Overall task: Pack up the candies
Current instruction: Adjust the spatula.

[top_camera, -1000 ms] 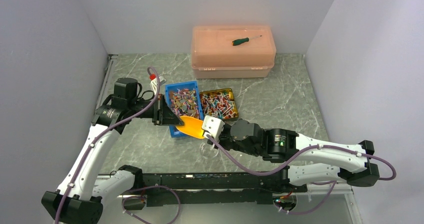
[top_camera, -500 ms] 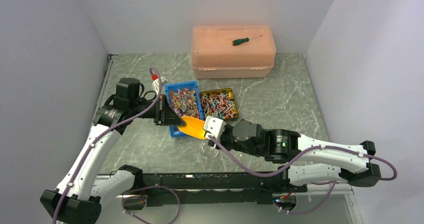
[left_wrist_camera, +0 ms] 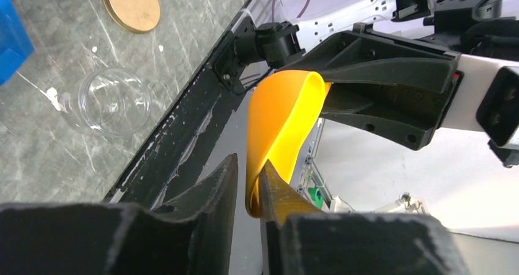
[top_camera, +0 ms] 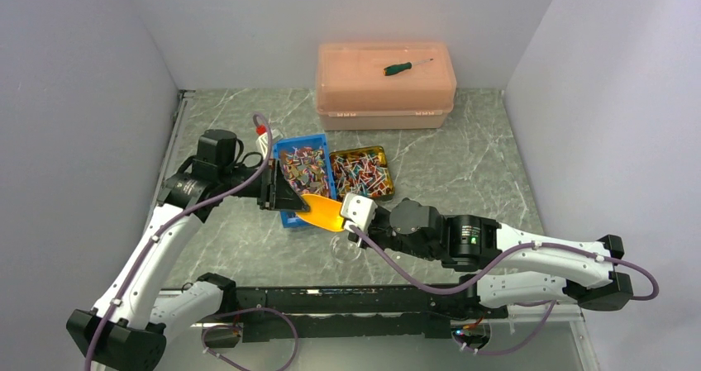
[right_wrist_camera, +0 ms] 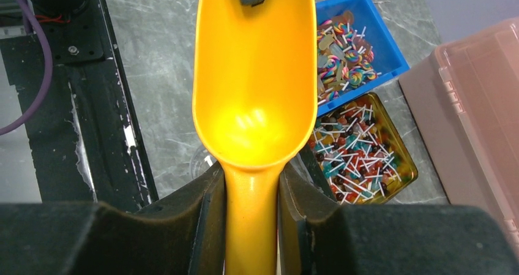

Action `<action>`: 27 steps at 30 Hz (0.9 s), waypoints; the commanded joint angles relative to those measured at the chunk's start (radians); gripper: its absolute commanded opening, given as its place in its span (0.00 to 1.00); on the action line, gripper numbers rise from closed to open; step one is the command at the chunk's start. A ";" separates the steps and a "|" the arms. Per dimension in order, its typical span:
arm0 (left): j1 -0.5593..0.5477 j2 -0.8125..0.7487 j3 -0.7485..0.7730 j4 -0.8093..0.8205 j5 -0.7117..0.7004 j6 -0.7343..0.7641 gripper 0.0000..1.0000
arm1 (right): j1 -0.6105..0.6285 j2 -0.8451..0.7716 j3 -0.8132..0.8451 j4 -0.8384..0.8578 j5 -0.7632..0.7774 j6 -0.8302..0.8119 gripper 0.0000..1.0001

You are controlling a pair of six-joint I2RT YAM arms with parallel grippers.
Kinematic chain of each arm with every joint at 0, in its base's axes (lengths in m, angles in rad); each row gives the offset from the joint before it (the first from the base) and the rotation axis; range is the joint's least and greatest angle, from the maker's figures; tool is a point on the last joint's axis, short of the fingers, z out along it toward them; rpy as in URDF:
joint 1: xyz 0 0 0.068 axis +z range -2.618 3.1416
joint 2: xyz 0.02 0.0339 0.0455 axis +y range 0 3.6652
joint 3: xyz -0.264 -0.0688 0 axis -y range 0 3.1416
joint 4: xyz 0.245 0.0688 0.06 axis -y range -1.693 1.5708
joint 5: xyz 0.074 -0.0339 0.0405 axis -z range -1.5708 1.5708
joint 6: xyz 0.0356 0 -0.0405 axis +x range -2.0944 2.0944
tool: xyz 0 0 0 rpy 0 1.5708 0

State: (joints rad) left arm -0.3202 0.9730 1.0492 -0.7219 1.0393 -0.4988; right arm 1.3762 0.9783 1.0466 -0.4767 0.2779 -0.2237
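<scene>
a: claw status?
b: right claw (right_wrist_camera: 251,176) is clamped on the scoop (right_wrist_camera: 254,97) handle; both fingers flush against it. left claw (left_wrist_camera: 248,176) is nearly closed with the scoop's front lip between its jaws; one finger (left_wrist_camera: 276,192) sits on the lip, thin dark gap at the other; can't tell if it's actually pinching.
a: scoop pose?
b: held off the table (top_camera: 463,164) between the two claws; bowl toward the left claw, handle toward the right one. in the top view the bowl sits at the near right corner of the bin (top_camera: 283,148).
a: candies?
b: candies (top_camera: 304,171) are heaped in the blue bin and in the gold tin (top_camera: 390,181) just right of it; bin and tin stand side by side, touching, mid-table. right wrist view shows many of them with white sticks; mixed reds, blues, oranges.
a: what else is on the table?
b: pink box (top_camera: 384,98) at the back wall, behind the tin and apart from it; screwdriver (top_camera: 405,67) shows at its top, on it or seen through it, can't tell. clear jar (left_wrist_camera: 113,106) upright near the front rail; gold lid (left_wrist_camera: 131,4) flat on the table, apart from the jar.
</scene>
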 commanded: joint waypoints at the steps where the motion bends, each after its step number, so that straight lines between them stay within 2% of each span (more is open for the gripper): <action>1: -0.019 0.019 0.020 -0.058 -0.029 0.035 0.30 | 0.001 -0.031 0.036 0.185 0.007 0.027 0.04; 5: -0.017 0.023 0.036 -0.063 -0.066 0.039 0.52 | 0.001 -0.014 0.046 0.134 0.025 0.048 0.01; 10: -0.008 0.031 0.077 -0.070 -0.123 0.037 0.64 | 0.001 0.011 0.059 0.067 0.051 0.075 0.00; 13: -0.005 0.035 0.112 -0.106 -0.222 0.053 0.70 | 0.000 0.013 0.057 0.042 0.067 0.092 0.00; 17: -0.003 0.048 0.177 -0.181 -0.395 0.085 0.76 | 0.000 -0.004 0.040 0.021 0.083 0.116 0.00; 27: -0.003 0.074 0.264 -0.247 -0.736 0.122 0.78 | 0.000 0.015 0.020 -0.045 0.127 0.195 0.00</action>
State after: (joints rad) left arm -0.3298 1.0256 1.2766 -0.9421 0.5117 -0.4210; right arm 1.3735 0.9951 1.0554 -0.5049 0.3717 -0.0845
